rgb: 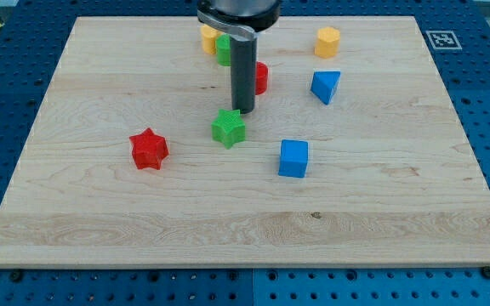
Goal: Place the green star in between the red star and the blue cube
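The green star (228, 127) lies near the board's middle. My tip (242, 110) is just above and slightly right of it in the view, at or very near its top edge. The red star (149, 149) lies to the green star's left and a little lower. The blue cube (293, 158) lies to its right and lower. The green star sits roughly between the two, a little higher in the view than both.
A blue triangular block (326, 86) lies at the upper right. A yellow hexagonal block (327, 41) is near the top edge. A red block (260, 78), a green block (223, 49) and a yellow block (207, 37) are partly hidden behind the rod.
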Robot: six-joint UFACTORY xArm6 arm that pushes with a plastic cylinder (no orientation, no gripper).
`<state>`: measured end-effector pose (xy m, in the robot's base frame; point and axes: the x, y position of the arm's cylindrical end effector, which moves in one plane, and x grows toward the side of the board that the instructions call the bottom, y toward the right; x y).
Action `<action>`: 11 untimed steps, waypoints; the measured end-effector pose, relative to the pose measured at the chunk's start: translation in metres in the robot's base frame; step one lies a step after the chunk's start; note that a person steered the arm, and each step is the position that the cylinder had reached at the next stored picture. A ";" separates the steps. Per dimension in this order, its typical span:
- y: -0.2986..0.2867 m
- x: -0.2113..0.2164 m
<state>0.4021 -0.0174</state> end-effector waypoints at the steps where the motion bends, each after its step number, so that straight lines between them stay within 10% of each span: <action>1: -0.011 0.005; 11: -0.010 0.045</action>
